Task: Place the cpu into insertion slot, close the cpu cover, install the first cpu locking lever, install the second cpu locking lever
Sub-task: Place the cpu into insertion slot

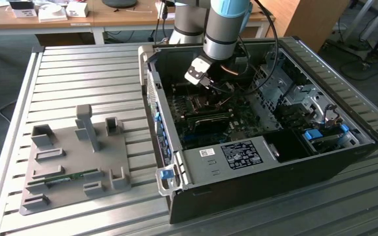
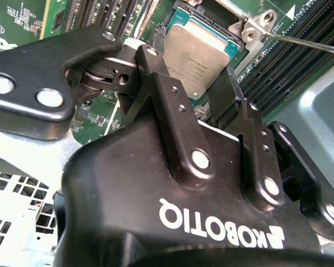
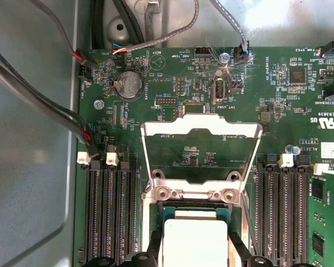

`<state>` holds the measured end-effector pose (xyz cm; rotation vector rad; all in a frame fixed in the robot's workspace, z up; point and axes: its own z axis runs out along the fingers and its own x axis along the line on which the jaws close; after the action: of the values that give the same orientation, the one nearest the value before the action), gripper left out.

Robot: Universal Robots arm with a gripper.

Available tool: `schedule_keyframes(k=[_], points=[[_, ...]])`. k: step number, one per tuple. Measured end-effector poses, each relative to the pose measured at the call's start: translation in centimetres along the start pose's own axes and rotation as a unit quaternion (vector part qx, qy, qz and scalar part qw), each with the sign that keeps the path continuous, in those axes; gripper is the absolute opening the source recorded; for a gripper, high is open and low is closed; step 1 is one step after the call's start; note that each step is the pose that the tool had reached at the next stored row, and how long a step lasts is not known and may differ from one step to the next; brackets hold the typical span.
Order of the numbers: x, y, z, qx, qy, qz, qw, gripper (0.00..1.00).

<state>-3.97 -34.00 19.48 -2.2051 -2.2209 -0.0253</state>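
The cpu (image 2: 196,51), a flat square chip with a dull grey metal top, sits between my black fingers (image 2: 156,78). My gripper (image 2: 188,69) is shut on its two opposite sides. It lies in or just above the insertion slot (image 3: 196,206), whose dark rim shows around it. The cpu (image 3: 195,239) shows pale in the first wrist view, with my gripper (image 3: 196,255) flanking it. The cpu cover (image 3: 200,123) stands open, hinged at the socket's far edge. A thin metal locking lever (image 2: 309,43) sticks out beside the socket. In the exterior view my gripper (image 1: 208,87) reaches down into the open computer case (image 1: 255,196).
Long black memory slots (image 3: 108,217) flank the socket on both sides. Cable bundles (image 3: 44,105) run along the case wall near a coin battery (image 3: 127,84). A grey fixture plate (image 1: 77,157) lies on the metal table at the exterior view's left.
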Motion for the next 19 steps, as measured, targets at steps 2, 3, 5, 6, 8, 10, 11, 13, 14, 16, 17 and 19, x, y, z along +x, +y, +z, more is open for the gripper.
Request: schedule_keyframes(k=[2,3,5,6,8,10,11,13,14,16,17,19], points=[[0.00,0.00,0.00,0.0000,0.0000,0.000,1.0000,0.54],[0.00,0.00,0.00,0.0000,0.0000,0.001,1.0000,0.54],[0.00,0.00,0.01,-0.0001,0.0000,0.004,1.0000,0.54],[0.00,0.00,0.00,-0.0001,0.0000,0.005,1.0000,0.54],[0.00,0.00,0.01,-0.0001,0.0000,0.005,1.0000,0.54],[0.01,0.00,0.02,-0.0002,0.0001,0.005,1.0000,0.54],[0.02,0.00,0.02,-0.0002,0.0002,0.005,1.0000,0.54],[0.03,0.00,0.03,-0.0001,0.0012,0.005,1.0000,0.54],[0.03,0.00,0.03,-0.0001,0.0016,0.005,1.0000,0.54],[0.03,0.00,0.06,-0.0001,0.0017,0.005,1.0000,0.54],[0.02,0.00,0.09,-0.0001,0.0017,0.005,1.0000,0.54],[0.02,0.00,0.15,-0.0001,0.0017,0.005,1.0000,0.54]])
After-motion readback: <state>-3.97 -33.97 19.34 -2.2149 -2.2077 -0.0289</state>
